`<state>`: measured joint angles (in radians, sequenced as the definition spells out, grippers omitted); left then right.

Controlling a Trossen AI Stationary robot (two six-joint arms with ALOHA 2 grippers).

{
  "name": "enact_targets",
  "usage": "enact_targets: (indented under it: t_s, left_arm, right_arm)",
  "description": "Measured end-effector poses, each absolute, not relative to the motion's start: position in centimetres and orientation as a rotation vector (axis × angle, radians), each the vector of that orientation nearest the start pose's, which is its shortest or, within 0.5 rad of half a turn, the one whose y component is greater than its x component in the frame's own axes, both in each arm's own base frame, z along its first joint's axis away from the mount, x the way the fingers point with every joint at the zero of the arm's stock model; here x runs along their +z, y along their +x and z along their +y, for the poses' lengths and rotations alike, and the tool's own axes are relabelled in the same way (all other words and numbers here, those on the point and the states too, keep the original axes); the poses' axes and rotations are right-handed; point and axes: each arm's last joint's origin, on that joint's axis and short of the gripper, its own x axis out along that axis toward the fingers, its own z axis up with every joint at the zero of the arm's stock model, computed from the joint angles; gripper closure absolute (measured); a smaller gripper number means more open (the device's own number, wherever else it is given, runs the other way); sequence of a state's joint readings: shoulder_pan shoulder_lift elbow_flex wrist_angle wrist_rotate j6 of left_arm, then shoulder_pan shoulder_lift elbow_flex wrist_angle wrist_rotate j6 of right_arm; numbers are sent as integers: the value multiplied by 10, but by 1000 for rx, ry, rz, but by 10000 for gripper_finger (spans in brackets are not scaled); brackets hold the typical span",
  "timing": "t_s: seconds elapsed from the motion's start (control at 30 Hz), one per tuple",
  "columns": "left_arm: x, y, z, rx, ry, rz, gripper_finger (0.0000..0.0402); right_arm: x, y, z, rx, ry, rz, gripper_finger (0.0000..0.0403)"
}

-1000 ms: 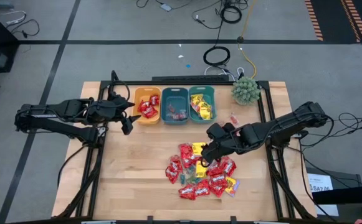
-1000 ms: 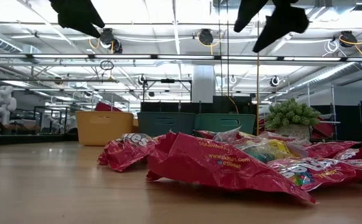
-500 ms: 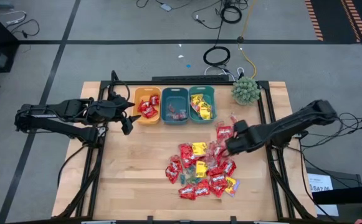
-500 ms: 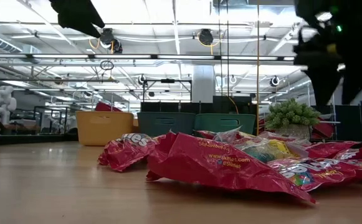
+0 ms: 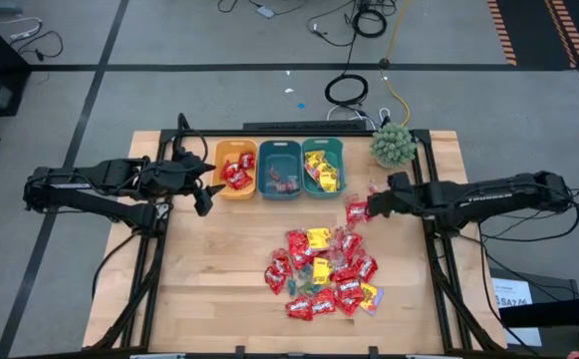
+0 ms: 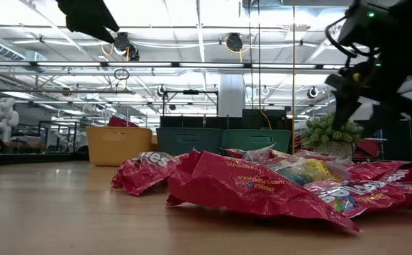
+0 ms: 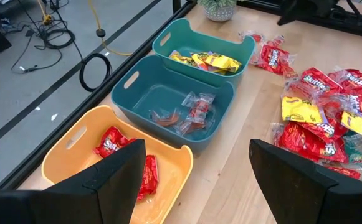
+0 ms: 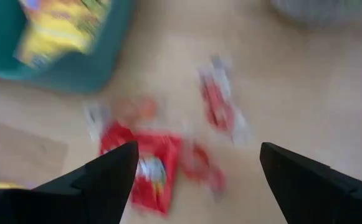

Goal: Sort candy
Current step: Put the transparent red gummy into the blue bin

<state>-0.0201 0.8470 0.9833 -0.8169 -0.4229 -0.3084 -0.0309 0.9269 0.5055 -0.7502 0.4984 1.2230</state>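
Lots of candy (image 5: 321, 271) sits piled mid-table. The right gripper (image 5: 377, 205), fingers wide and empty, hovers by one stray red packet (image 5: 357, 210); I guess it drops and pinches next. The left gripper (image 5: 205, 184) waits, fingers spread, beside the orange bin (image 5: 219, 158).

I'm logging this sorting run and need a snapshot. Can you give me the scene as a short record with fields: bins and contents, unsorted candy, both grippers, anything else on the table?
orange bin: red packets
middle teal bin: a few small clear-wrapped pieces
right teal bin: yellow packets
candy pile: red and yellow packets, unsorted, at table centre
stray red packet: apart from the pile, below the right teal bin
left gripper: open, empty, beside the orange bin
right gripper: open, empty, over the stray red packet
green plant: far corner of the table
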Motion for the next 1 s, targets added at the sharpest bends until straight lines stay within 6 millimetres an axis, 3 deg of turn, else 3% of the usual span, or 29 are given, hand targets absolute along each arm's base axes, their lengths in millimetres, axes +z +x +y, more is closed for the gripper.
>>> enact_targets:
  t_s: [0.23, 0.4, 0.73, 0.9, 1.0]
  left_arm:
    - [335, 153, 9, 485, -143, 600, 104]
    - [335, 153, 9, 485, -143, 601, 104]
    - [335, 153, 9, 485, -143, 600, 104]
    - [335, 153, 9, 485, -143, 600, 104]
    - [335, 153, 9, 485, -143, 601, 104]
  right_arm:
    - [165, 156, -41, -1183, 665, 816, 78]
    - [146, 166, -53, -1202, 617, 932, 108]
    - [118, 182, -65, -1176, 715, 1025, 261]
    - [125, 182, -64, -1158, 755, 1004, 369]
    - [139, 179, -62, -1138, 778, 984, 392]
